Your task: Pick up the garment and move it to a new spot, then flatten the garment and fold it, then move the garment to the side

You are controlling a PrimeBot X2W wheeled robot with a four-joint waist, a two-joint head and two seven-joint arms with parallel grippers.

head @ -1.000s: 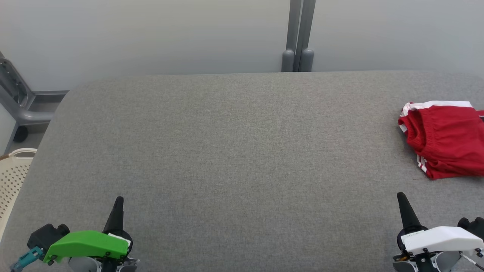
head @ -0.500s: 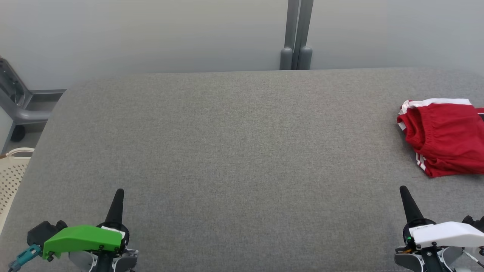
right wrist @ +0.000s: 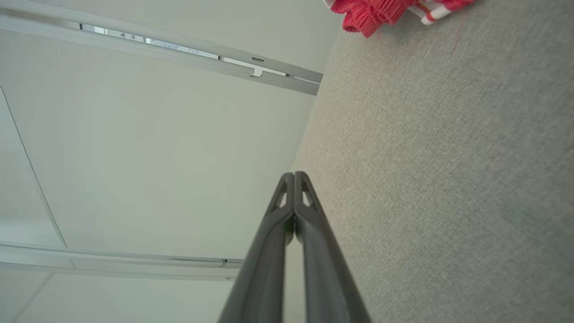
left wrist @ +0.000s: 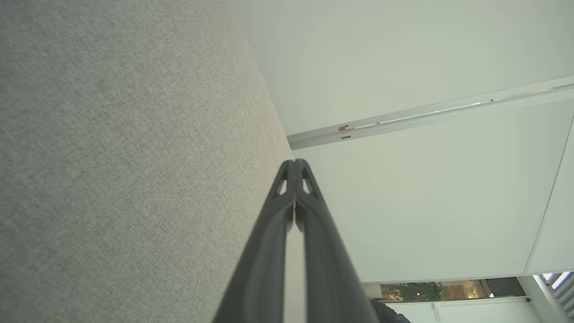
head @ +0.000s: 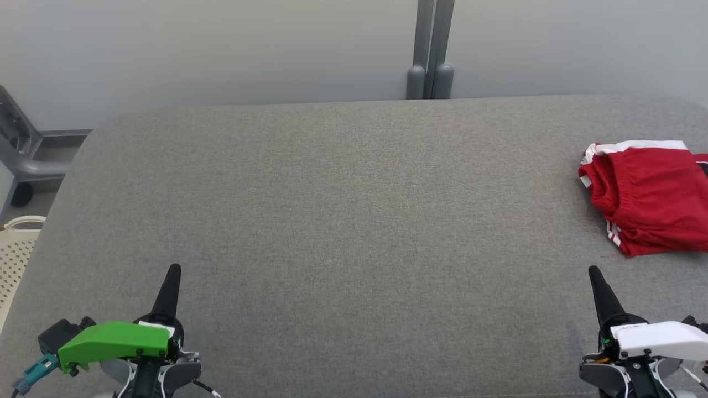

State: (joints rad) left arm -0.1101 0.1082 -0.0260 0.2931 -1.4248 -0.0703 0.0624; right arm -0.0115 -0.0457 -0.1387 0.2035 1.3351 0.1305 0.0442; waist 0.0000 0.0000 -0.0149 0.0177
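Observation:
The garment (head: 650,196) is a pair of red shorts with white stripes, folded and lying at the far right of the grey fabric table (head: 354,221). Its edge also shows at the top of the right wrist view, garment (right wrist: 381,11). My left gripper (head: 173,271), under a green cover, rests at the lower left, shut and empty; its tips meet in the left wrist view, left gripper (left wrist: 294,163). At the lower right, under a white cover, my right gripper (head: 594,272) is shut with nothing in it, a short way in front of the garment; its closed tips show as right gripper (right wrist: 293,176).
A pale perforated laundry basket (head: 16,254) stands off the table's left edge. A grey metal frame (head: 22,160) sits at the back left. A grey post (head: 430,50) rises against the pale wall behind the table. The table's middle is bare grey fabric.
The head view has shifted a little, so the table and garment sit slightly higher. Both grippers reach slightly further up the picture and stay shut. The garment lies as before.

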